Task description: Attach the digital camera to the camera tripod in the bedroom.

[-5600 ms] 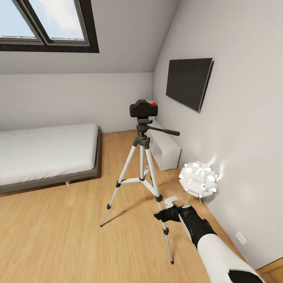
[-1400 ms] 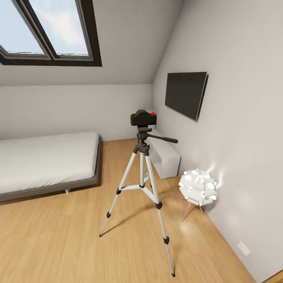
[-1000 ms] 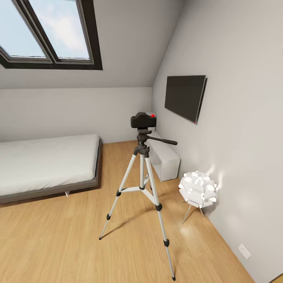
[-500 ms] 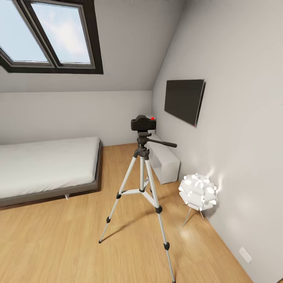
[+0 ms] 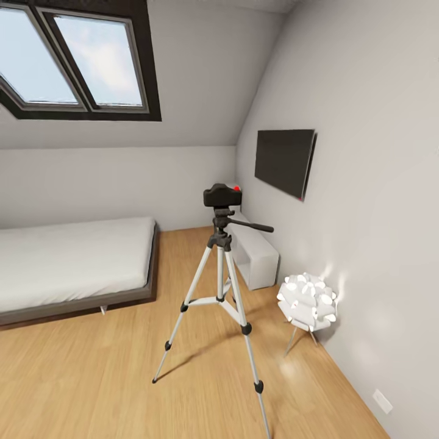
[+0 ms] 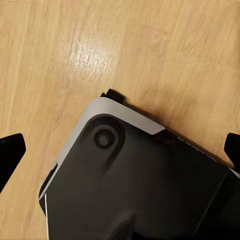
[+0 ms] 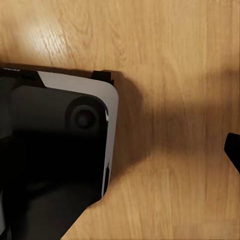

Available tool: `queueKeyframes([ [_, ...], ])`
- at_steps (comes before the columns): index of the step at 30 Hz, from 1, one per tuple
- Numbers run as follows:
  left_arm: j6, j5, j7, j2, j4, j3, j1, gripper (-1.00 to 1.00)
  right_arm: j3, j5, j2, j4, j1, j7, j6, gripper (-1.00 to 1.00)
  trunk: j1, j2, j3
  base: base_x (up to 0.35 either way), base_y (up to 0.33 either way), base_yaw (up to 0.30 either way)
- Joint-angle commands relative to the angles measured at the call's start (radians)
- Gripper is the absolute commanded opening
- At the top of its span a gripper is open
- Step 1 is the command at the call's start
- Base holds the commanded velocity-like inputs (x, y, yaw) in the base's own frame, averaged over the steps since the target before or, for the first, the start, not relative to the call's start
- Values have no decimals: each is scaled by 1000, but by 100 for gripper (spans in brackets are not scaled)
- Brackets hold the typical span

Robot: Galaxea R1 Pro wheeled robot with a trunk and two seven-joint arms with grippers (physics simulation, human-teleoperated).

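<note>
In the middle of the bedroom, as the head view has it, the camera tripod (image 5: 220, 292) stands on the light wood floor (image 5: 91, 378) with its three legs spread. The digital camera (image 5: 222, 195) sits on top of its black head, red dot up, and the pan handle (image 5: 251, 225) points right toward the wall. The bed (image 5: 67, 262) lies to the left, a white bench (image 5: 256, 253) stands beyond the tripod against the right wall under a dark wall screen (image 5: 284, 161), and a white petal lamp (image 5: 306, 300) sits near the right wall.

The left wrist view looks down on the wood floor and a black and grey part of the robot's own body (image 6: 135, 185). Two dark fingertips (image 6: 10, 155) of the left pincer show at opposite edges, well apart, so it stands wide and holds nothing.

In the right wrist view there is floor again and the same kind of dark body panel (image 7: 55, 150). A single dark tip (image 7: 234, 150) of the right pincer shows at one edge; I cannot tell how wide it stands.

The camera looks already mounted, so I judge the task at its end. Nothing more seems called for than keeping clear of the tripod legs.
</note>
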Motion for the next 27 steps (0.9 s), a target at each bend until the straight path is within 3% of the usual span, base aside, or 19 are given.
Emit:
queueKeyframes([
  [1,-2,6,3,0,0,-8,-1,100,-8,9,0,1,-1,3,2,100,1,-2,-1,0,0,0],
  [27,12,5,-22,1,0,-9,-1,100,-9,9,0,1,-1,3,2,100,1,-2,41,0,0,0],
])
